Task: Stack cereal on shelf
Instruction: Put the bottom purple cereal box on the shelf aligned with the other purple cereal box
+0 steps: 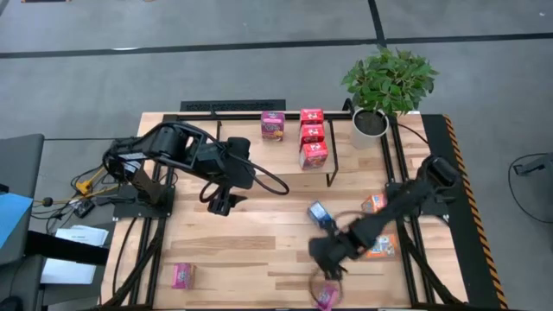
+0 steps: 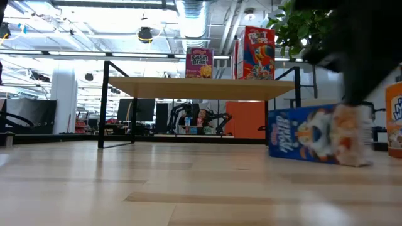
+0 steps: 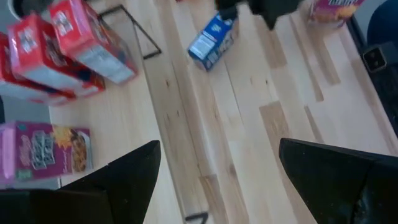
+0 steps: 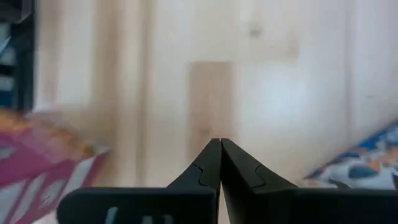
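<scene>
Magenta cereal box (image 1: 327, 295) lies at the tabletop's near edge, just beside my right tool (image 1: 329, 261), whose fingers are pressed together. I should spread them first, then straddle the box squarely. My left tool (image 1: 219, 206) waits, fingers apart, near the shelf (image 1: 226, 107).

Grey floor (image 1: 259, 22) — exposed ceiling ducts (image 2: 191, 19), potted plant (image 1: 389, 82)

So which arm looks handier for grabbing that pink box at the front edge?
The right arm. Its tool, fingers shut, hovers just beside the pink box. The left tool is open but sits much farther back, nearer the shelf.
</scene>
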Controlling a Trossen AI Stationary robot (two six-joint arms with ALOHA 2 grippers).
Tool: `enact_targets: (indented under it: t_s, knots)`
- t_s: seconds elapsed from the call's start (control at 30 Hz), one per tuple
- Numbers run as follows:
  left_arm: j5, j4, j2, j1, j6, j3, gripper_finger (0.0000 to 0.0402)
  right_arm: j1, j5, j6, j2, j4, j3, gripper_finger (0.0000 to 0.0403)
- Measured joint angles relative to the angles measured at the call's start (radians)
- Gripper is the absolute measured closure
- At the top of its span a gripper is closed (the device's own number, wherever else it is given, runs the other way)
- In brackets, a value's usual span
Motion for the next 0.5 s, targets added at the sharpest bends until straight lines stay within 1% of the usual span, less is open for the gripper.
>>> enact_targets:
  t_s: [0.1, 0.2, 0.27, 0.37, 0.43, 0.5]
  knots:
    - [0.002, -0.032, 0.0, 0.0, -0.012, -0.017, 0.0083, -0.016, -0.12, 0.013, -0.032, -0.008, 0.01, 0.0382]
    - [0.03, -0.055, 0.002, 0.0, -0.021, -0.028, 0.0083, 0.06, -0.169, 0.066, -0.07, -0.026, 0.046, 0.0391]
    - [0.054, -0.053, 0.001, 0.0, -0.027, -0.028, 0.0083, 0.123, -0.168, 0.152, -0.089, -0.028, 0.079, 0.0394]
    - [0.062, -0.05, 0.001, 0.0, -0.026, -0.028, 0.0083, 0.216, -0.142, 0.331, -0.087, -0.042, 0.1, 0.0394]
    - [0.062, -0.047, 0.001, 0.0, -0.026, -0.028, 0.0083, 0.268, -0.126, 0.415, -0.056, -0.015, 0.1, 0.0394]
    - [0.063, -0.046, 0.001, 0.0, -0.021, -0.028, 0.0083, 0.298, -0.127, 0.438, -0.006, 0.035, 0.1, 0.0395]
